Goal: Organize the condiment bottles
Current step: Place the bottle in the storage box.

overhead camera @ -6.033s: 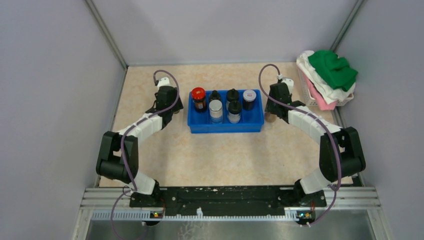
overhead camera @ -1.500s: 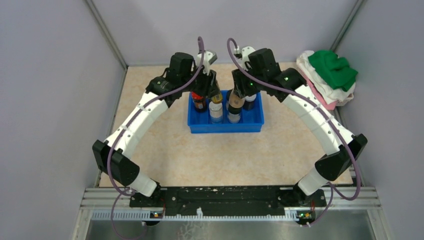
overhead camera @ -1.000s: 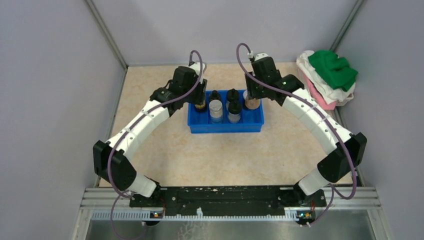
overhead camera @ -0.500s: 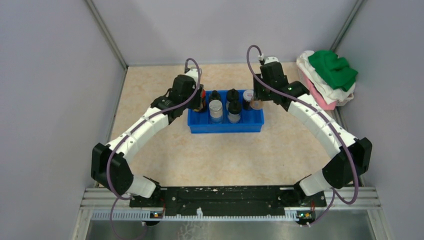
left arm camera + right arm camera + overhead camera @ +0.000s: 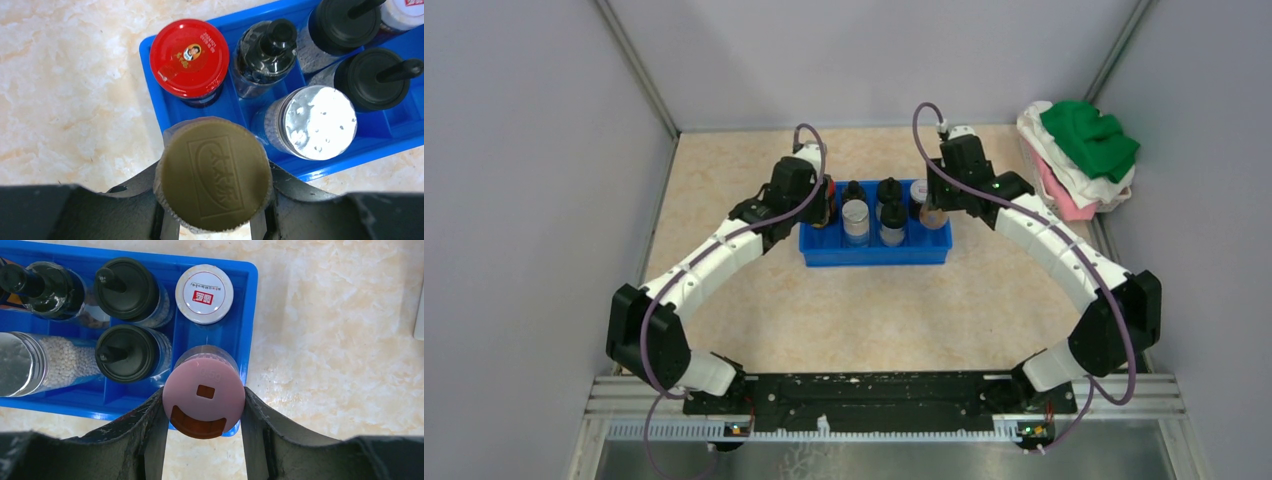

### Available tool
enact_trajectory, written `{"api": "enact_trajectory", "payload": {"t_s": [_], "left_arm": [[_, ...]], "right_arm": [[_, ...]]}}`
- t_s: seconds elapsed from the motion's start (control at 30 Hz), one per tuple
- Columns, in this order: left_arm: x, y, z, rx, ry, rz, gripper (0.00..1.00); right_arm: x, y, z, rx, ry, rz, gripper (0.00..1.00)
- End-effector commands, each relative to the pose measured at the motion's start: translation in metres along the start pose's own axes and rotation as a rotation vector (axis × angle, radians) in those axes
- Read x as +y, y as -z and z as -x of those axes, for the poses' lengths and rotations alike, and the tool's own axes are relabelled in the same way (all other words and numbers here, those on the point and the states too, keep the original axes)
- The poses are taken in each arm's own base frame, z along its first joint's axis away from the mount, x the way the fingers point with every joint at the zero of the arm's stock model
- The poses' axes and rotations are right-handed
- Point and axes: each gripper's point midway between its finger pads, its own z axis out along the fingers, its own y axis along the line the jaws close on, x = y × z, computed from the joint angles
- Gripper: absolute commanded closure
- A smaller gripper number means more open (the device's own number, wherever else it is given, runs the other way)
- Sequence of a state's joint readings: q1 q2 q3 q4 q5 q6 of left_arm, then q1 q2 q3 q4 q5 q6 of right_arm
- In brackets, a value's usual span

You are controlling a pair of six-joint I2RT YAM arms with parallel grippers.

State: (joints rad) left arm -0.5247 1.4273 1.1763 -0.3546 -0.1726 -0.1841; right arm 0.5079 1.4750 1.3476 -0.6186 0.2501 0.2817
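The blue tray (image 5: 874, 258) holds several condiment bottles: a red-capped jar (image 5: 189, 57), a black dropper bottle (image 5: 265, 50), a silver-capped bottle (image 5: 317, 122), two black-capped bottles (image 5: 127, 287) and a white-capped jar (image 5: 204, 294). My left gripper (image 5: 215, 200) is shut on an olive-capped bottle (image 5: 215, 170) over the tray's near-left corner, in front of the red jar. My right gripper (image 5: 204, 415) is shut on a pink-capped bottle (image 5: 204, 390) at the tray's near-right corner, in front of the white-capped jar. From above, the left gripper (image 5: 822, 205) and right gripper (image 5: 932, 208) flank the tray's ends.
A pile of green, white and pink cloths (image 5: 1079, 160) sits in a basket at the back right. Grey walls close in the marble-patterned table (image 5: 864, 320) on the left, back and right.
Both arms, each still holding its bottle, have drawn apart from above the tray's middle and come down at its left and right ends.
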Motion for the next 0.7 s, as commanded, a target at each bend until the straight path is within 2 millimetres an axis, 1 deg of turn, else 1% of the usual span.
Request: {"api": "enact_trajectory", "payload": {"t_s": [0.0, 0.33, 0.67], "left_arm": [[-0.005, 0.006, 0.026, -0.113, 0.041, -0.023, 0.96], [-0.003, -0.004, 0.004, -0.081, 0.060, -0.015, 0.96], [-0.001, -0.016, -0.011, -0.125, 0.081, -0.013, 0.99]], "right_arm": [[0.010, -0.006, 0.009, -0.043, -0.023, 0.031, 1.00], [0.012, -0.017, -0.003, -0.016, -0.025, 0.040, 1.00], [0.012, -0.025, -0.011, 0.000, -0.022, 0.031, 1.00]]}}
